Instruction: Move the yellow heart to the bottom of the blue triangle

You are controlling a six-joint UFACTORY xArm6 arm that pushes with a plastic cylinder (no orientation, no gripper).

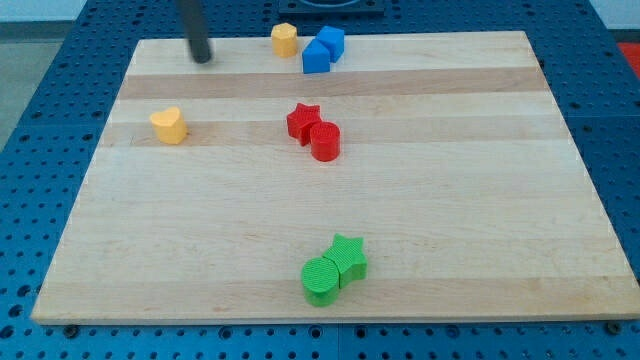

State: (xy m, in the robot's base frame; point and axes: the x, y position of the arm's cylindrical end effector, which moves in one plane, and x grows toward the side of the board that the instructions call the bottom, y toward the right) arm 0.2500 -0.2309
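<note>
Tool first: it's a bare dark rod with no jaws, so it is neither wide nor narrow and it holds nothing. My tip (202, 57) sits on the tabletop (450, 230) close to the top edge, toward the top-left corner, and it touches no block.

Yellow heart (169, 125) lies below and a little left of my tip, near the left edge in the upper half, standing alone and apart from everything else. Blue triangle (316, 57) is up by the top edge around the middle, pressed against a blue cube (331, 42) just up and to its right. Just left of that pair sits a second yellow block (285, 39), right at the top edge; its exact shape is hard to make out. So the heart is well apart from the triangle, off to its lower left.

Below the triangle, mid-tabletop, a red star (302, 121) touches a red cylinder (325, 141) at its lower right. Down near the bottom edge, a green star (348, 256) leans against a green cylinder (321, 280).
</note>
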